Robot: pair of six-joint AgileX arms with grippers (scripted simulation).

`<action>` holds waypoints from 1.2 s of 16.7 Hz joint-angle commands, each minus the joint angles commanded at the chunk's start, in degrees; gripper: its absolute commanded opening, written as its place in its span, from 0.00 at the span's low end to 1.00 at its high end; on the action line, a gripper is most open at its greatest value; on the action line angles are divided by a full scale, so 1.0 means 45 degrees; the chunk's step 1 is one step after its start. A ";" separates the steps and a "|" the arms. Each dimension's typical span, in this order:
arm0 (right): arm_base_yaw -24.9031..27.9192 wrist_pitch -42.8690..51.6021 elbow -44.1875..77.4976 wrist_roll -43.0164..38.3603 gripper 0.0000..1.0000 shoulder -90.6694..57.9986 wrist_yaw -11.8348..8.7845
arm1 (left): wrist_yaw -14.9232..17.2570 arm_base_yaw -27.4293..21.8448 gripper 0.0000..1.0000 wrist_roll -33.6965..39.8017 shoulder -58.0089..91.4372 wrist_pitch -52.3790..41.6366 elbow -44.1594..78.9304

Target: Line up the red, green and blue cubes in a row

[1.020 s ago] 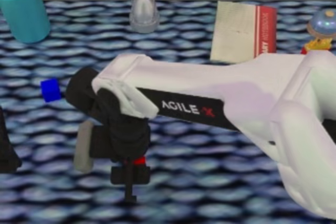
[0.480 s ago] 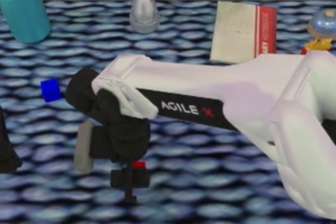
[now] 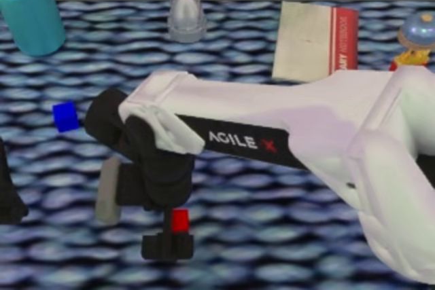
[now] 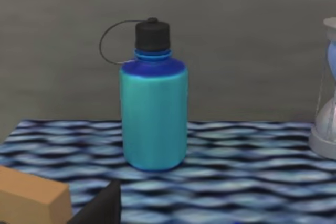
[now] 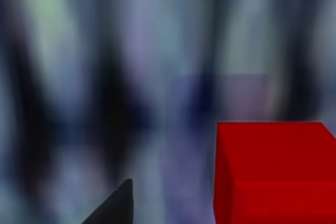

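Right tool (image 3: 168, 246), near the front of the surface (image 3: 285, 236), fingers spread and gripping nothing. The red cube (image 3: 179, 221) rests on the surface just behind the fingertips, released, close in the right wrist view (image 5: 273, 171). The blue cube (image 3: 65, 116) lies well apart, toward the left and rear, nearer the left arm (image 3: 8, 195) parked at the left edge. The green cube is not visible.

Two cubes, one red cube (image 3: 179, 221) and one blue cube (image 3: 66, 117); one bottle (image 3: 30, 11), one hourglass (image 3: 185, 5), one notebook (image 3: 315, 41)
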State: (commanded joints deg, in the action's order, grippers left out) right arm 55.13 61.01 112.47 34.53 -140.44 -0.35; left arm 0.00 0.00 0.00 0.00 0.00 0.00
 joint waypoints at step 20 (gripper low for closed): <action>-0.0158 0.2735 0.2035 -0.0032 1.00 0.1009 -0.0042 | 0.0012 -0.0069 1.00 0.0072 0.0334 -0.0207 0.0341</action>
State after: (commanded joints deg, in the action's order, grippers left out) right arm 54.42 73.32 121.63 34.39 -135.90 -0.54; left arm 0.05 -0.31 0.32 1.50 -0.93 1.53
